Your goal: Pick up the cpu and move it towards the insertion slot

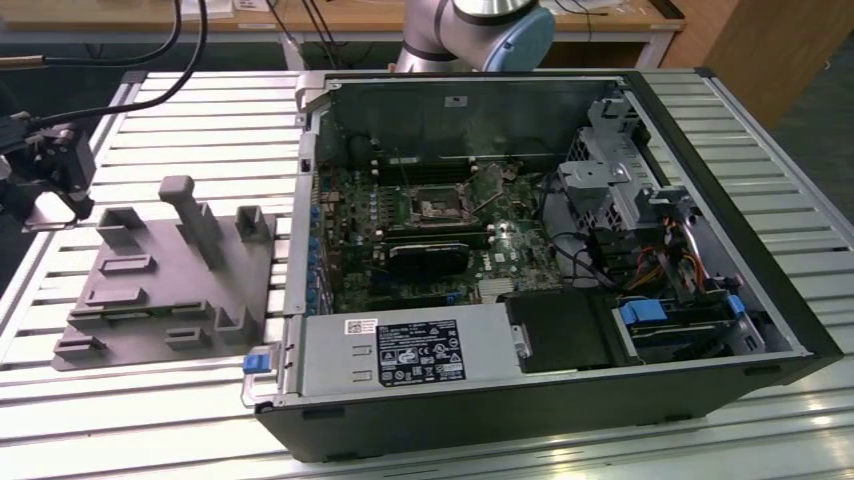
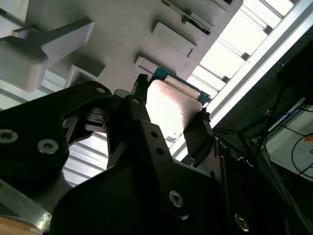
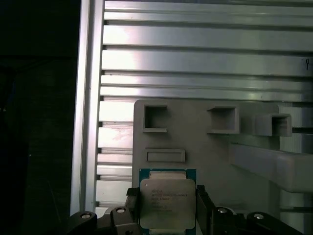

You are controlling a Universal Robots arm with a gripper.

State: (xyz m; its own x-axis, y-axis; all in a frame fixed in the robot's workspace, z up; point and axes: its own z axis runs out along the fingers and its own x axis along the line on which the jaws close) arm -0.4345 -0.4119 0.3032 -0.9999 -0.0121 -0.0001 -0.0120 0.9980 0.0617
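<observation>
The exterior view gives the wide layout. An open computer case (image 1: 694, 300) lies on its side on a slatted metal table (image 1: 160, 400), with the grey plastic fixture (image 1: 147, 290) at its nine o'clock. The insertion slot (image 1: 438, 208), a small silver-framed square with a dark centre, sits on the motherboard (image 1: 514, 255) close to the middle of the frame. In that view the gripper (image 1: 51, 200) hangs at the frame's nine o'clock, past the fixture's outer edge and well apart from the slot, which lies at its three o'clock. How it grips is plain in both wrist views. In the first wrist view the cpu (image 3: 167, 203) shows its silvery face and green board edge, set squarely between two black fingers (image 3: 133, 205) that press on its opposite sides. The fixture's square recesses and the table's slats lie beyond it. In the second wrist view the cpu (image 2: 168, 105) glares white and is clamped the same way, so the pincer is closed on the cpu. The chip is clear of the fixture. In the exterior view the arm's blue-capped joint (image 1: 481, 25) stands at twelve o'clock behind the case. Black cables (image 1: 174, 50) run down from eleven o'clock toward the gripper, whose tips point down at the table.
</observation>
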